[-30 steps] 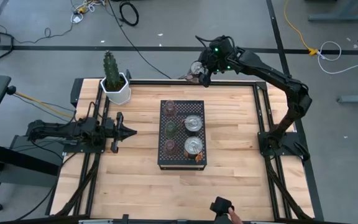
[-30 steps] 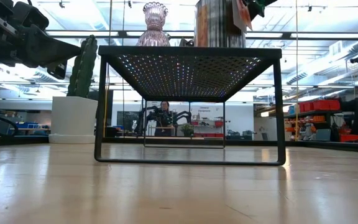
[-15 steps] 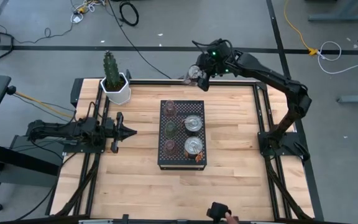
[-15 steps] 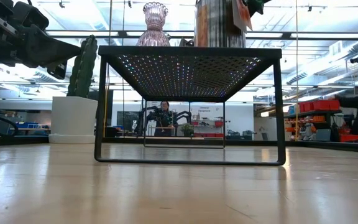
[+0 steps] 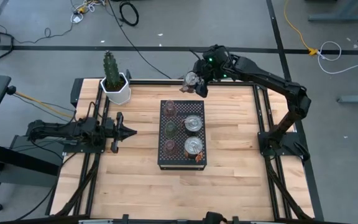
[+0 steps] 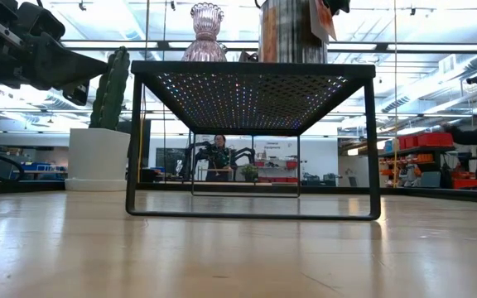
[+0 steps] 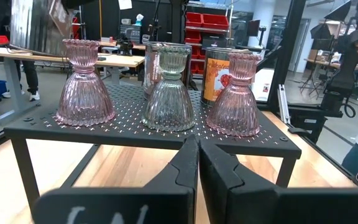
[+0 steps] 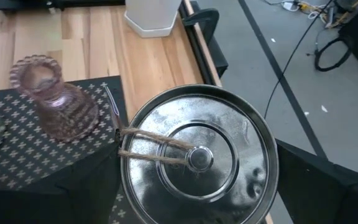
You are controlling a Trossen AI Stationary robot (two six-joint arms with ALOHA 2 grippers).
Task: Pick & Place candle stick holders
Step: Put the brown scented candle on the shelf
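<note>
Held in the wide-spread right gripper, a silvery holder could be knocked against the pink holder just beside it.

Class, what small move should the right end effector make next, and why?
Probably carry the silvery holder onto the black stand's free far-right corner: the right end effector grips it just beyond the stand's far edge.
</note>
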